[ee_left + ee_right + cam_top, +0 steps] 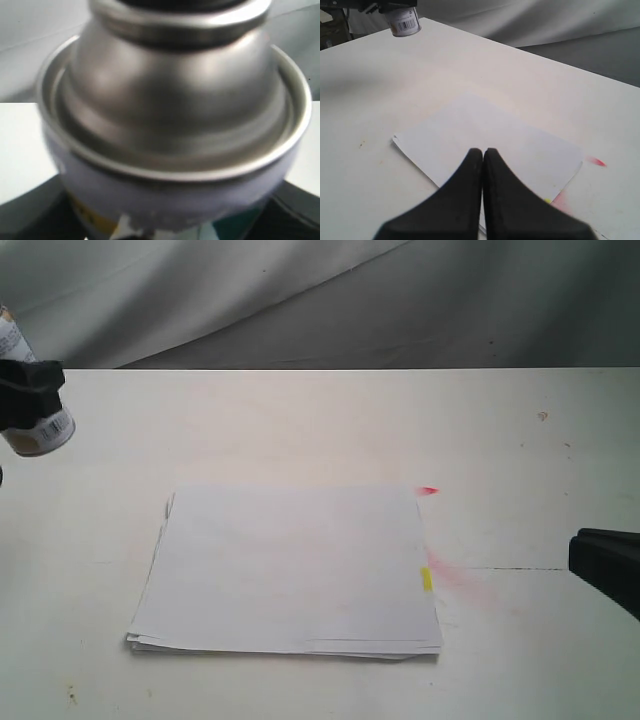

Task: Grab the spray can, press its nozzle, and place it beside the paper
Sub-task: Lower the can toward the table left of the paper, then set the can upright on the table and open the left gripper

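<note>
While the left gripper [32, 392] hangs over the desk's [300, 420] left edge, toward the far-left corner, its fingers are clamped round the spray can [48, 432]. The can is tilted and looks lifted clear of the surface. The left wrist view is filled by the can's silver shoulder [175, 100], and the nozzle [180, 3] is only a dark sliver at the frame edge, so I cannot tell its state.

Handling, as a judgement: a small can, likely light, with a rigid metal wall. It won't crush, but the smooth label could slip or twist in the pads. The grip belongs on the straight body, as here, leaving the dome and nozzle free for a press from above. The button is narrow, so an off-centre push may tip the can.

At mid-desk lies the paper [290, 570], a thin limp stack with uneven edges, well apart from the can. It would slide if nudged, so the can should be set down on bare desk just beside it. Near its right side are a yellow mark [427, 580], a red mark [428, 490] and a pink smear [462, 582].

At the right edge is the right gripper [603, 560]. Its fingers [465, 185] are pressed together, holding nothing.
</note>
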{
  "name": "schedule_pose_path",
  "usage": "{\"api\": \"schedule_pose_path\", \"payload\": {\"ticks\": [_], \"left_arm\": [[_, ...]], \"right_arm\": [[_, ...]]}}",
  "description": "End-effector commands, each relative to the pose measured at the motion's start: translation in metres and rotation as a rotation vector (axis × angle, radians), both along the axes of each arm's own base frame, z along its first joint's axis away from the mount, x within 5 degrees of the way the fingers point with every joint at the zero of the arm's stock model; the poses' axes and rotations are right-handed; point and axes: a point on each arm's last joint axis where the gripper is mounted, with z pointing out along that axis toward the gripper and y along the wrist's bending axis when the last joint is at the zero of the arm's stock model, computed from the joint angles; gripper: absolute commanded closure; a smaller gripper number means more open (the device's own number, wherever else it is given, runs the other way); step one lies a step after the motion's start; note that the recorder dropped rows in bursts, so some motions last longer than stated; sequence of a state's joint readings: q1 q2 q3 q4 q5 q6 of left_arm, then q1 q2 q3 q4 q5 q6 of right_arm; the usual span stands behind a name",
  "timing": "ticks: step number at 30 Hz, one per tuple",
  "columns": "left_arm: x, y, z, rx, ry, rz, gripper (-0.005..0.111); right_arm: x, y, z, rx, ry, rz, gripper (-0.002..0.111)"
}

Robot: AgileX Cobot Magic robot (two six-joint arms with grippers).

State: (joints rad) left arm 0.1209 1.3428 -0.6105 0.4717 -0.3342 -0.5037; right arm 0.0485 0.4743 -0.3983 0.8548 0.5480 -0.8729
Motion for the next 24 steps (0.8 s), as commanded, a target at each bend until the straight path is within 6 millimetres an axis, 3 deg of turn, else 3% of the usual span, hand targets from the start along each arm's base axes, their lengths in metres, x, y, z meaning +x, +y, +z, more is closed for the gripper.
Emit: {"api": "schedule_pose_path", "payload": {"ticks": [1,6,9,24], "left_arm": [[0.007,-0.002,-0.021,-0.012,-0.141,-0.034,0.107],[0.021,0.002,-0.064,0.045,-0.115,-0.016,0.107],[0.024,0.003,-0.078,0.035,-0.072,-0.018,0.107],[0.026,0.005,-0.126,0.002,0.1,0.013,0.107]], "right_arm": [[0.0,0.0,-0.001,0.011,-0.003,-0.009,0.108],[0.0,0.0,-0.001,0.011,-0.003,-0.009,0.108],[0.0,0.0,-0.001,0.011,-0.003,-0.009,0.108],[0.0,0.0,-0.001,0.011,-0.003,-0.009,0.108]]}}
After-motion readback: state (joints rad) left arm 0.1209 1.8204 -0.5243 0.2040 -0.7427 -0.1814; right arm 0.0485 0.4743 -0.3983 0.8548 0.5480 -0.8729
